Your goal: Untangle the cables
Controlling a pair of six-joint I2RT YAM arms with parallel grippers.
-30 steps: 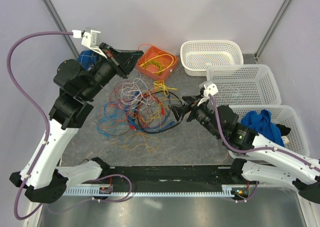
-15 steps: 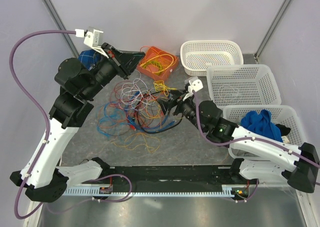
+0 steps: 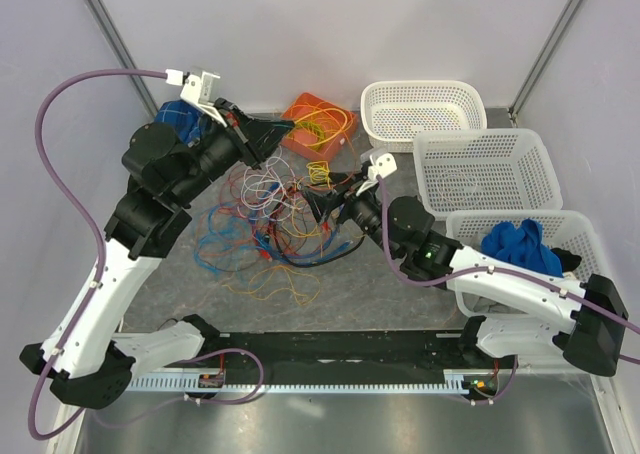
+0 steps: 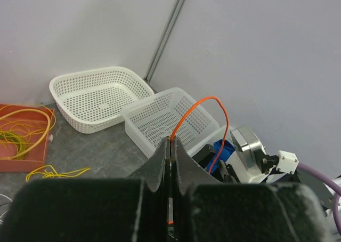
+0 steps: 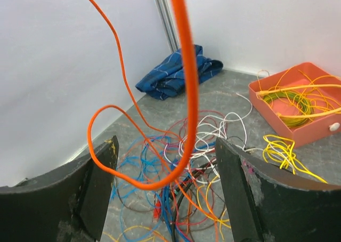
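The cables [image 3: 275, 226] lie in a loose tangle of yellow, orange, red, blue, white and black wire on the grey table. My left gripper [image 3: 288, 127] is raised above the tangle's far side and shut on a thin orange cable [image 4: 205, 101], which arcs up from the closed tips [image 4: 171, 140] and drops to the right. My right gripper [image 3: 314, 205] is open at the tangle's right edge. In the right wrist view that orange cable [image 5: 186, 87] hangs in a loop between the spread fingers [image 5: 165, 146], touching neither one.
An orange tray [image 3: 300, 109] holding yellow cables stands behind the tangle. Three white baskets [image 3: 420, 114] [image 3: 495, 164] [image 3: 590, 236] line the right side, the nearest one holding a blue cloth [image 3: 520, 246]. Another blue cloth [image 3: 180, 119] lies at the back left.
My right arm has swung left and forward until its open gripper reached the tangle's right edge. My left gripper has come down a little, still holding the orange cable.
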